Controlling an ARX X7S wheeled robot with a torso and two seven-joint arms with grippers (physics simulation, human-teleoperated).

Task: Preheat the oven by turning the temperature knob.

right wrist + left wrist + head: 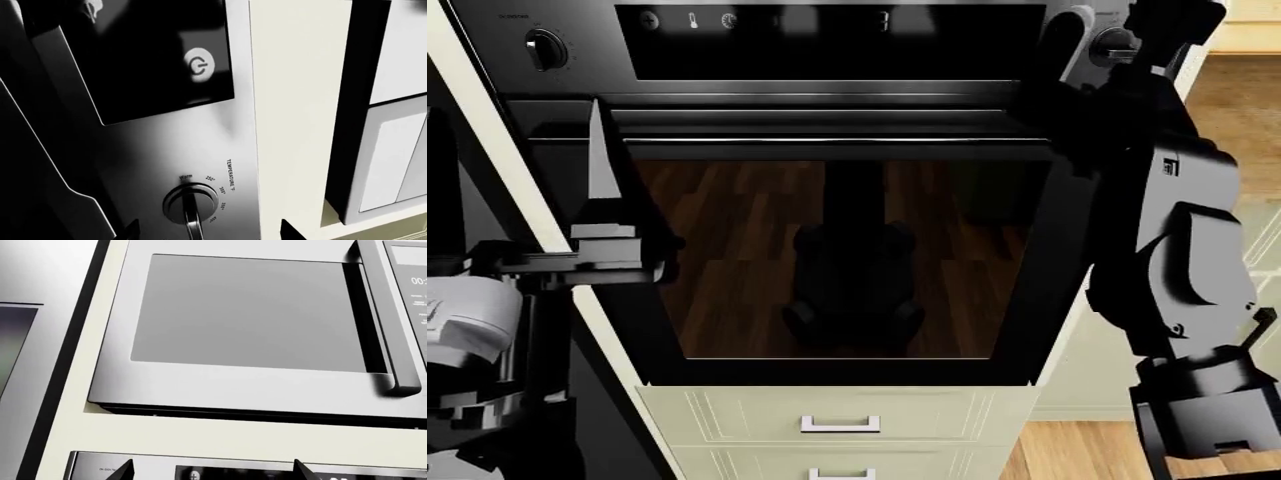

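Oven (841,260) fills the head view: a black built-in unit with a dark glass window mirroring a wood floor, a long steel bar handle (827,120) across the top of the door, and a dark display panel (827,25) above it. Cream cabinet drawers (841,425) sit directly below. At the panel's left end is a black knob with a thin dark ring (546,48). The temperature knob (1114,44) is at the panel's right end, ringed by a bright silver collar, with the right arm raised right in front of it.

In the right wrist view the temperature knob (190,205) shows its raised bar standing nearly vertical, with "Warm" and degree marks printed around it and the word TEMPERATURE beside them. Two dark fingertips (127,231) of the right gripper (207,232) stand spread on either side of the knob, apart from it.

The left gripper (594,215) is held up near the oven's left edge, one finger rising vertically. In the left wrist view its fingertips (123,470) stand apart, pinching nothing, aimed at a steel microwave (253,330) above the oven
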